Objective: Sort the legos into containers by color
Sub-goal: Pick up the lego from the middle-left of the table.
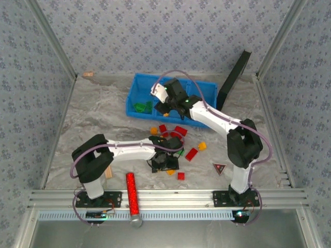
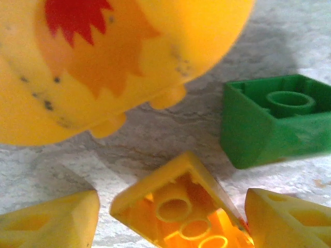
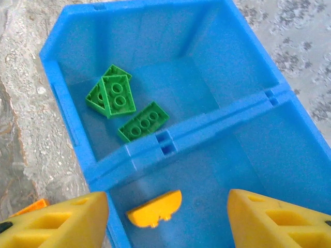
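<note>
My left claw [image 2: 171, 206] stands about three-quarters open, low at the bottom of its wrist view, and it has hold of nothing. A yellow brick [image 2: 176, 217] lies between its fingers, tipped with the hollow underside up. The right-hand finger looks to be touching one corner, and the left-hand one is clear of it. A green brick [image 2: 269, 119] sits just beside it at the right, and a big yellow toy [image 2: 103, 62] fills the upper left.

I judge the yellow brick to be light, hard and slick. It could skate or twist out if I squeeze on that tilted corner. I would rather close across its two flat long sides and keep clear of the green one.

My right claw [image 3: 166, 201] hangs open and empty over the blue bin [image 3: 155, 150]. The compartment in the upper part of that frame holds three green bricks [image 3: 119, 98]. The one below it holds a single orange piece [image 3: 154, 209], lying on the floor between my fingers. I cannot tell what the third holds.

In the overhead view, loose bricks [image 1: 180, 130] in red and orange lie scattered on the table [image 1: 93, 113] below the bin, at centre frame.
</note>
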Motion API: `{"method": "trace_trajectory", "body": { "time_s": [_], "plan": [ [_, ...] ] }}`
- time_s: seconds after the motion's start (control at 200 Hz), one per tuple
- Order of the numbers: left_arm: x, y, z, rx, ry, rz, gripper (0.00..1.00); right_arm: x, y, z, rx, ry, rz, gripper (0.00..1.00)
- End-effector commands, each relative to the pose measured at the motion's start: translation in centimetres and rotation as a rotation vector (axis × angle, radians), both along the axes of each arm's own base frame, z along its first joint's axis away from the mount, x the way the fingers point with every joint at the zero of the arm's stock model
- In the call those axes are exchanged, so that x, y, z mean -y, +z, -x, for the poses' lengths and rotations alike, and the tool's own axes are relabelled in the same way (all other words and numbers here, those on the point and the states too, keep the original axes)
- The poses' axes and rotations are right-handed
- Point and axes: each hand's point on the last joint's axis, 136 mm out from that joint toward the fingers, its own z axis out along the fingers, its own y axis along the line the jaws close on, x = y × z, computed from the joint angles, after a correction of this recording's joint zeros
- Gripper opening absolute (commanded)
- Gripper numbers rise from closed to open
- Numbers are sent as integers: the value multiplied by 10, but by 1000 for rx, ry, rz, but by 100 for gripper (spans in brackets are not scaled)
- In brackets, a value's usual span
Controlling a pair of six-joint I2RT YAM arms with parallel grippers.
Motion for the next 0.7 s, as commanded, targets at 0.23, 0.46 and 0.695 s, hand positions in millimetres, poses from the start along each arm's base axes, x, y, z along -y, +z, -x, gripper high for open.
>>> {"method": "trace_trajectory", "body": {
  "time_s": [0.23, 0.46, 0.695],
  "plan": [
    [-4, -16, 13, -84, -11, -57, 49, 62, 52, 23, 27, -173, -133, 64],
    [-31, -9, 13, -96, -15, -84, 31, 120, 40, 73, -143, -422, -253, 66],
    [-48, 68, -52, 75, -42, -37, 27, 158, -15, 153, -410, -628, -390, 70]
  ]
}}
